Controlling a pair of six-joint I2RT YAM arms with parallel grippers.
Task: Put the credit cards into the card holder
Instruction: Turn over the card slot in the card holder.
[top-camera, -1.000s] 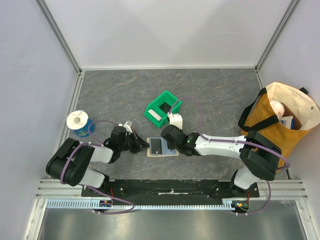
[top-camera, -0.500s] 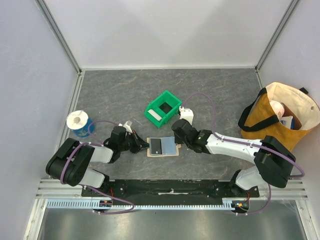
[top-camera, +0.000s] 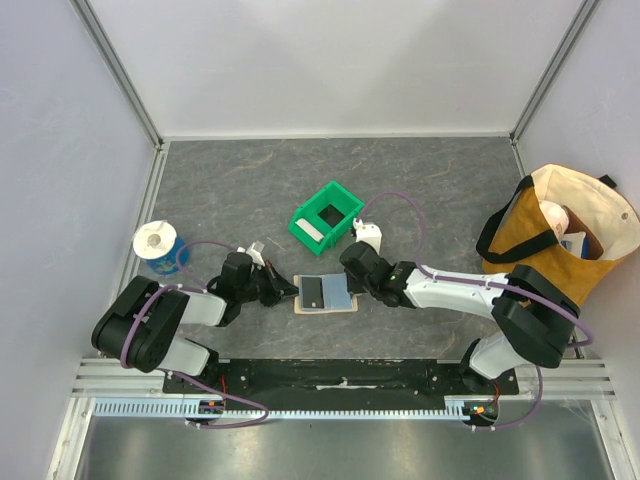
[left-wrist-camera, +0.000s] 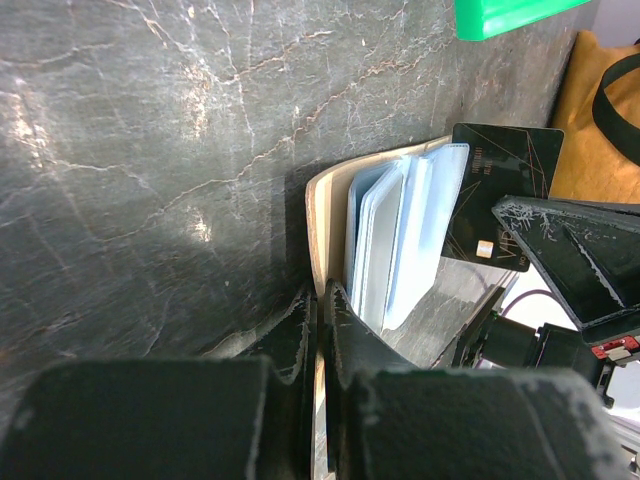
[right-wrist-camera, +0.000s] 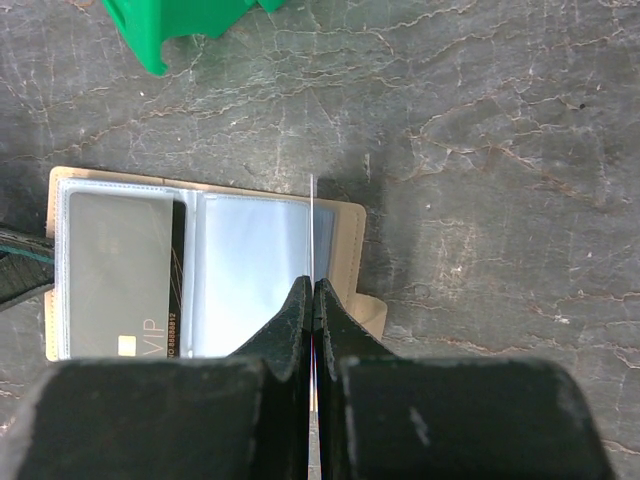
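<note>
While the right gripper (right-wrist-camera: 312, 300) stands with its jaws pressed together on 1 thin card (right-wrist-camera: 312, 230), that card shows only as a pale line, held upright and edge-on. Directly beneath it lies the open card holder (right-wrist-camera: 350, 250), flat on the table. The card's lower edge hangs over the right leaf, above the outer side of the clear sleeve (right-wrist-camera: 250, 270) and short of the tan border. The held card's plane runs across the holder's long axis, which in the overhead view lies left to right between the 2 grippers. My reading is that the card must tip over and slide sideways into a sleeve mouth; which side that mouth opens on I cannot tell for certain.

On the left leaf, 1 dark card (right-wrist-camera: 120, 265) already sits in its pocket, its long side parallel to the spine. At the far left edge, the left gripper (left-wrist-camera: 320, 305) is closed on the holder's tan cover, pinning it. The right arm is the nearer one to the empty sleeve.

Count: 2 grippers, 1 card holder, 2 cards certain. Beyond the holder stands 1 green bin (top-camera: 325, 215) with 1 whitish piece (top-camera: 312, 232) inside, possibly a 3rd card.
</note>
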